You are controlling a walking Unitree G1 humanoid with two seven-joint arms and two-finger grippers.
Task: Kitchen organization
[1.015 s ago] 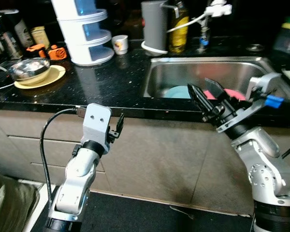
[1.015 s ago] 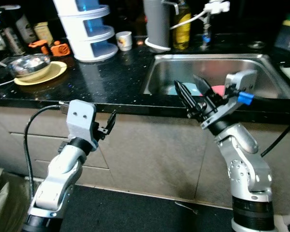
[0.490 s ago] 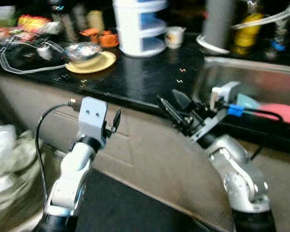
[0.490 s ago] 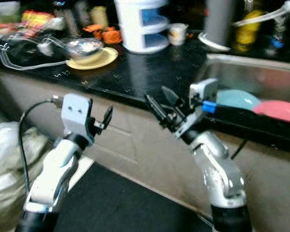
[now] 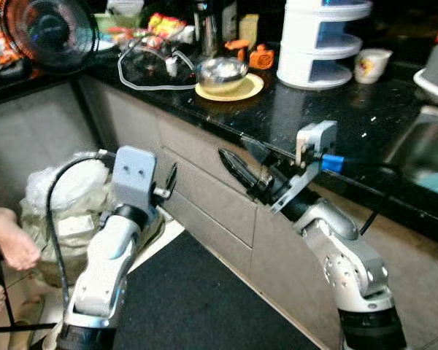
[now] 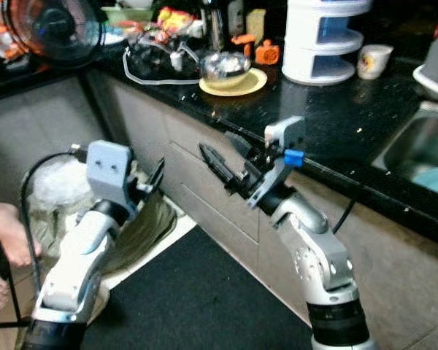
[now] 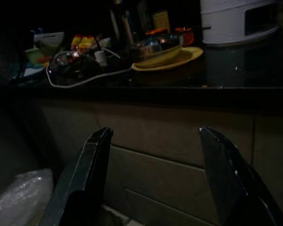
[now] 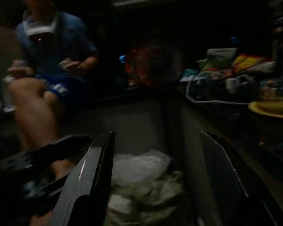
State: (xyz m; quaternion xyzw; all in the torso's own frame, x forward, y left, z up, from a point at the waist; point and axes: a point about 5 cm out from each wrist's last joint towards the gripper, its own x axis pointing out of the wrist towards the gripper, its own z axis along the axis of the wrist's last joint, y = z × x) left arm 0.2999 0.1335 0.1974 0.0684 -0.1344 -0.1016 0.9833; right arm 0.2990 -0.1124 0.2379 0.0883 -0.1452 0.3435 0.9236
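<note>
A black countertop (image 5: 314,117) runs across the back. On it a steel bowl (image 5: 223,71) rests on a yellow plate (image 5: 244,89), beside a white tiered container (image 5: 321,44) and a small cup (image 5: 370,64). My left gripper (image 5: 171,179) is held out below counter height, in front of the grey drawer fronts (image 5: 204,175); its fingers (image 7: 92,174) stand apart with nothing between them. My right gripper (image 5: 237,154) points left just under the counter edge, open and empty as well, with its fingers (image 8: 96,179) spread.
A sink (image 5: 423,146) with a blue dish lies at far right. A fan (image 5: 47,33) and clutter sit at the counter's left end. A stuffed plastic bag (image 5: 66,189) and a person's bare feet (image 5: 11,237) are on the floor left. A dark mat (image 5: 197,306) lies below.
The whole view has swung left, from the sink to the left stretch of counter, so the camera has moved. Both arms stay raised in front with fingers apart.
</note>
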